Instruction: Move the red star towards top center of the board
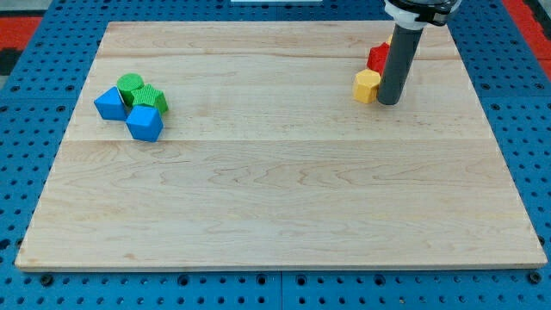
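My tip (388,102) rests on the board (284,198) at upper right, a bare rod gripping nothing, just beside one yellow block (367,86). The red star (378,58) sits right behind, partly hidden. Far left cluster: two blue blocks (109,103) (145,123), two green blocks (130,85) (152,98).

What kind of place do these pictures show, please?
Probably a robotics lab bench: a wooden board lies on a blue perforated base, small coloured blocks sit on it, and my tip rests beside the yellow block.
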